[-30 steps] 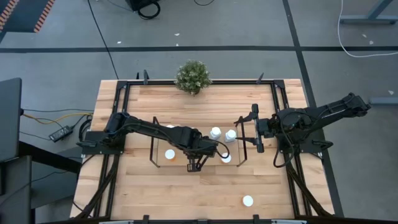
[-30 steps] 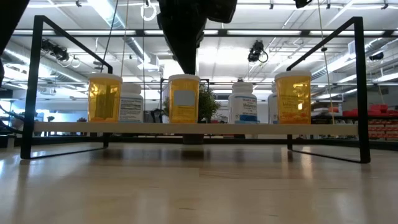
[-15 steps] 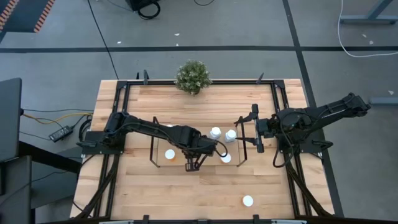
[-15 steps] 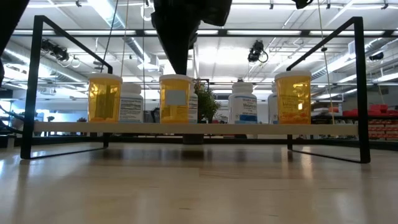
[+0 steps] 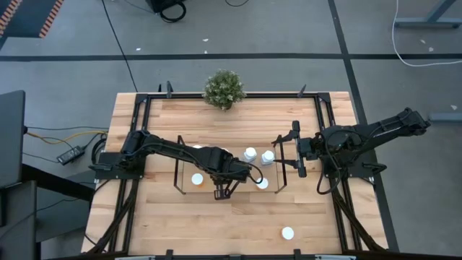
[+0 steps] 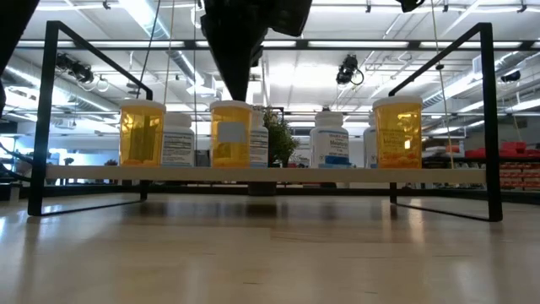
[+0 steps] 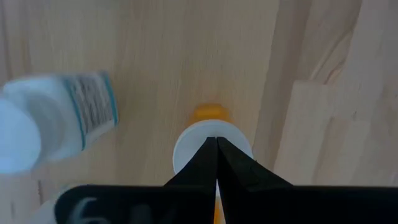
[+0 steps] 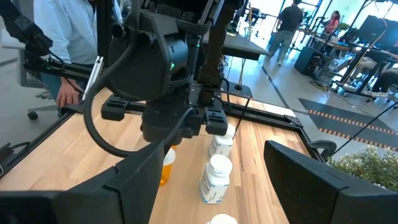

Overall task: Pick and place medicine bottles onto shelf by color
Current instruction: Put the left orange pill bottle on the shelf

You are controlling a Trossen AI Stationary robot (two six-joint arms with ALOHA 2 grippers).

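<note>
Left gripper [image 5: 222, 193]: it is held over the front middle of the shelf [image 5: 178, 173], its fingers [image 7: 214, 163] closed tip to tip directly above the white cap of an orange bottle [image 6: 230, 133]; the cap is not seen to be clamped.
Right gripper [image 5: 295, 149]: it is parked just beside the shelf's right end, with its fingers spread wide and nothing held between them.
Orange bottles: three are seen standing upright along the front of the shelf deck, at the left [image 6: 142, 133], middle and right [image 6: 396, 133].
White bottles: several are lined up behind them [image 6: 331, 141], toward the back of the deck.
Left over: one bottle [image 5: 287, 232] is seen alone on the counter [image 5: 238, 224], well apart from the shelf, near the front right.
Progress: the job is judged nearly finished, with that stray bottle yet to be shelved.
</note>
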